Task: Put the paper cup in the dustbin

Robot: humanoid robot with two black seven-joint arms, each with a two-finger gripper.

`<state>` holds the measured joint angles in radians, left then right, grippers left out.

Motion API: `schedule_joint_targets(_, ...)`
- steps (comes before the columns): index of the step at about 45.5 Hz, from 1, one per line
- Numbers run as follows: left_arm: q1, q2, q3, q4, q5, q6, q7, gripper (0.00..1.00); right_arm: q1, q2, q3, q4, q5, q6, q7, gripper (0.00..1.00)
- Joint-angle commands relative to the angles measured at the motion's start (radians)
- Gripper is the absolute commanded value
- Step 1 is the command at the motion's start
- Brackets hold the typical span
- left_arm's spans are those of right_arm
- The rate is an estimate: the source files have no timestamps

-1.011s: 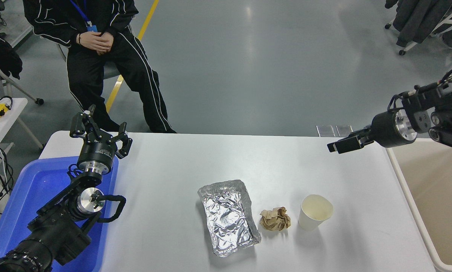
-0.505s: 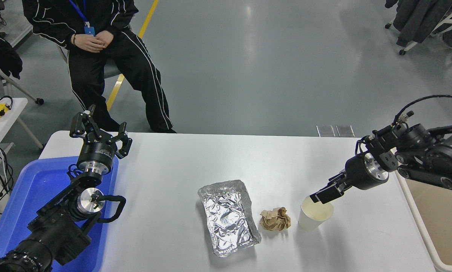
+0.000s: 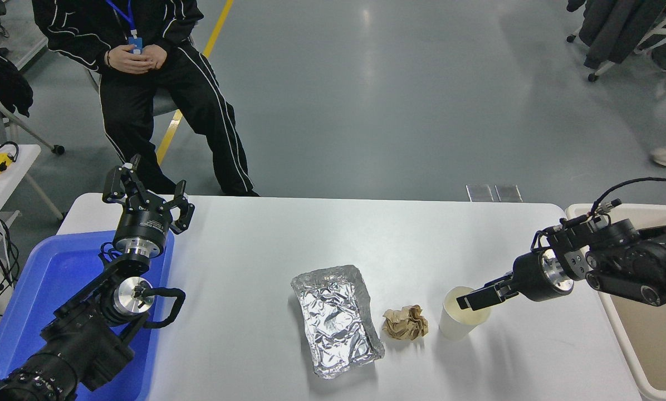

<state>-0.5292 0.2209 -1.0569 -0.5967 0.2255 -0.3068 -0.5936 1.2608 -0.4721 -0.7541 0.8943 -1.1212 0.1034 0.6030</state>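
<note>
The white table [image 3: 266, 239] carries everything, and the dustbin [image 3: 622, 334] stands against its right edge, behind and to the right of the right gripper's wrist, well apart from the fingertips. The blue tray [image 3: 27, 289] sits at the far left under the left arm, whose left gripper [image 3: 146, 192] is parked there with its fingers spread and nothing between them.

Out to the left of the right gripper's fingers lies a crumpled foil tray [image 3: 336, 320], and between it and the cup, just beside the cup, sits a brown paper ball [image 3: 405, 323]. A seated person [image 3: 143, 67] is beyond the table's far side, hands folded, taking no part.

The paper cup [image 3: 460, 320] stands upright on the table, directly under the fingertips of the right gripper [image 3: 472, 299]. The fingers reach in from the right and lie across the cup's mouth, at or just inside the rim on its right side. From this angle they read as one dark bar, so I cannot tell whether they are spread or pressed together, nor whether they already touch the cup wall.

The step in hand looks like the grasp: the gripper is placed at the rim, but the cup is not lifted. Next, the fingers probably need to pinch the cup's right wall firmly but gently, since thin paper may buckle, then lift it clear and carry it right, over the dustbin's rim, before letting go.
</note>
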Motion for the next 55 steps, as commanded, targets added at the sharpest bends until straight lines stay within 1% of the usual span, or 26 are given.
schedule_joint_targets(1, 0.0, 0.0, 0.0, 0.0, 0.0, 0.0, 0.0, 1.0, -0.053, 0.01, -0.002, -0.037, -0.008, -0.074, 0.003, 0.58)
schedule_joint_targets(3, 0.0, 0.0, 0.0, 0.0, 0.0, 0.0, 0.0, 1.0, -0.057, 0.012, -0.004, -0.05, -0.008, -0.079, 0.003, 0.49)
schedule_joint_targets(5, 0.0, 0.0, 0.0, 0.0, 0.0, 0.0, 0.0, 1.0, -0.061, 0.013, -0.005, -0.077, -0.008, -0.079, 0.003, 0.27)
schedule_joint_targets(6, 0.0, 0.0, 0.0, 0.0, 0.0, 0.0, 0.0, 1.0, -0.061, 0.015, -0.005, -0.086, -0.008, -0.077, 0.003, 0.21)
schedule_joint_targets(7, 0.0, 0.0, 0.0, 0.0, 0.0, 0.0, 0.0, 1.0, -0.061, 0.016, -0.007, -0.09, -0.008, -0.076, 0.003, 0.13)
schedule_joint_targets(8, 0.0, 0.0, 0.0, 0.0, 0.0, 0.0, 0.0, 1.0, -0.061, 0.018, -0.01, -0.1, -0.008, -0.071, 0.003, 0.0)
schedule_joint_targets(21, 0.0, 0.0, 0.0, 0.0, 0.0, 0.0, 0.0, 1.0, -0.061, 0.01, -0.008, -0.109, 0.006, -0.07, 0.009, 0.0)
schedule_joint_targets(28, 0.0, 0.0, 0.0, 0.0, 0.0, 0.0, 0.0, 1.0, -0.028, -0.002, 0.013, -0.109, 0.023, -0.073, 0.061, 0.0)
schedule_joint_targets(30, 0.0, 0.0, 0.0, 0.0, 0.0, 0.0, 0.0, 1.0, -0.005, -0.02, 0.022, -0.107, 0.06, -0.07, 0.09, 0.0)
schedule_joint_targets(32, 0.0, 0.0, 0.0, 0.0, 0.0, 0.0, 0.0, 1.0, 0.023, -0.029, 0.042, -0.106, 0.131, -0.07, 0.118, 0.0)
schedule_joint_targets(37, 0.0, 0.0, 0.0, 0.0, 0.0, 0.0, 0.0, 1.0, 0.065, -0.053, 0.084, -0.106, 0.233, -0.065, 0.144, 0.0)
schedule_joint_targets(40, 0.0, 0.0, 0.0, 0.0, 0.0, 0.0, 0.0, 1.0, 0.078, -0.077, 0.163, -0.121, 0.303, -0.067, 0.158, 0.0)
schedule_joint_targets(42, 0.0, 0.0, 0.0, 0.0, 0.0, 0.0, 0.0, 1.0, 0.078, -0.098, 0.22, -0.156, 0.34, -0.065, 0.158, 0.0)
schedule_joint_targets(45, 0.0, 0.0, 0.0, 0.0, 0.0, 0.0, 0.0, 1.0, 0.065, -0.108, 0.32, -0.279, 0.391, -0.064, 0.158, 0.0)
schedule_joint_targets(49, 0.0, 0.0, 0.0, 0.0, 0.0, 0.0, 0.0, 1.0, 0.055, -0.114, 0.358, -0.389, 0.477, -0.042, 0.156, 0.0)
schedule_joint_targets(52, 0.0, 0.0, 0.0, 0.0, 0.0, 0.0, 0.0, 1.0, 0.045, -0.114, 0.36, -0.529, 0.609, 0.015, 0.149, 0.0)
schedule_joint_targets(55, 0.0, 0.0, 0.0, 0.0, 0.0, 0.0, 0.0, 1.0, -0.004, -0.102, 0.358, -0.685, 0.725, 0.058, 0.138, 0.0)
